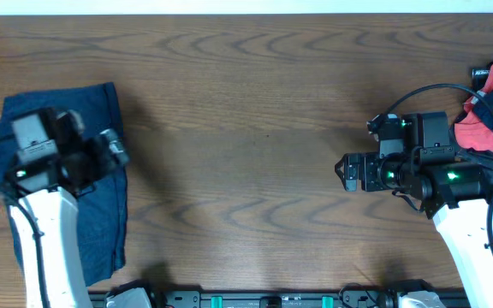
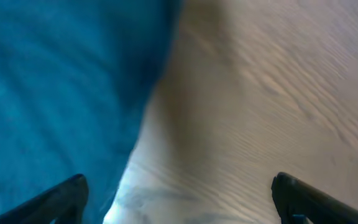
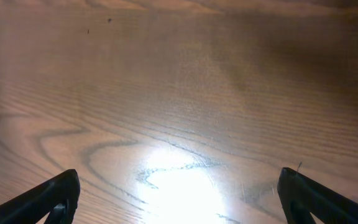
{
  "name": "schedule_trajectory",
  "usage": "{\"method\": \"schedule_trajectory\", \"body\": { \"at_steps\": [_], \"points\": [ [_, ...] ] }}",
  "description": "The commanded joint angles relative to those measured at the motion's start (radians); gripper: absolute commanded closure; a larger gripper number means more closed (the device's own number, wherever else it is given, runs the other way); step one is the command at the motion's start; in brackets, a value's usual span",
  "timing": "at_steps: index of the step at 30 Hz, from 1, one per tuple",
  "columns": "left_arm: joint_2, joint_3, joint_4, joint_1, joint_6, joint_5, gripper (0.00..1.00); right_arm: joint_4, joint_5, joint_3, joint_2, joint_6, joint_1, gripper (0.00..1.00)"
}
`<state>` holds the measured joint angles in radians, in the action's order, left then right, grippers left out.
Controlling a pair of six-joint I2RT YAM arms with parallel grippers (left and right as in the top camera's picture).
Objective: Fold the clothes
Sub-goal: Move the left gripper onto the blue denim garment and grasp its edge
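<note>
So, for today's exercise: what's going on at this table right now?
Two robot arms are at a wooden table, folding clothes. The left hand hovers open over the inner edge of the navy shorts, which lie flat at the table's left side and look already folded. It grips nothing. The right hand is open over bare wood, holding nothing. A heap of red and dark clothing sits at the table's right edge.

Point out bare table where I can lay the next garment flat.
Bare wood fills the middle of the table, from the navy shorts across to the right end effector, up to the far edge. Crowded: the left, where the left end effector hangs over the shorts, and the right edge by the red clothing pile.
</note>
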<state>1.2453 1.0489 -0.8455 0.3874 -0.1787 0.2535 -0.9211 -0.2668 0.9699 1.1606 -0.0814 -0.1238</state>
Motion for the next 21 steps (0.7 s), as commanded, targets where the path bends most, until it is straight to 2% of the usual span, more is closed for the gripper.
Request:
{"method": "schedule_trajectory", "body": {
  "at_steps": [1, 2, 3, 4, 11, 14, 16, 21],
  "points": [
    [0.064, 0.024, -0.020, 0.059, -0.026, 0.003, 0.34, -0.015, -0.011, 0.025, -0.003, 0.033, -0.006, 0.01],
    [0.087, 0.024, -0.026, 0.067, -0.026, 0.003, 0.28, -0.021, -0.011, 0.025, -0.003, 0.039, -0.006, 0.01],
    [0.111, 0.024, -0.026, 0.072, -0.025, 0.003, 0.14, -0.027, -0.011, 0.025, -0.003, 0.047, -0.006, 0.01],
    [0.142, 0.024, -0.025, 0.072, -0.025, 0.002, 0.12, -0.034, -0.011, 0.025, -0.003, 0.061, -0.006, 0.01],
    [0.326, 0.024, 0.016, 0.072, -0.025, -0.031, 0.12, -0.083, -0.019, 0.025, -0.003, 0.083, -0.006, 0.01],
    [0.364, 0.024, 0.035, 0.072, -0.018, -0.031, 0.20, -0.092, -0.045, 0.025, -0.003, 0.083, -0.008, 0.01],
    [0.371, 0.024, 0.051, 0.072, -0.018, -0.031, 0.20, -0.097, -0.058, 0.025, -0.003, 0.083, -0.008, 0.01],
    [0.371, 0.024, 0.108, 0.072, -0.009, -0.031, 0.13, -0.111, -0.063, 0.025, -0.003, 0.084, -0.008, 0.01]
  ]
}}
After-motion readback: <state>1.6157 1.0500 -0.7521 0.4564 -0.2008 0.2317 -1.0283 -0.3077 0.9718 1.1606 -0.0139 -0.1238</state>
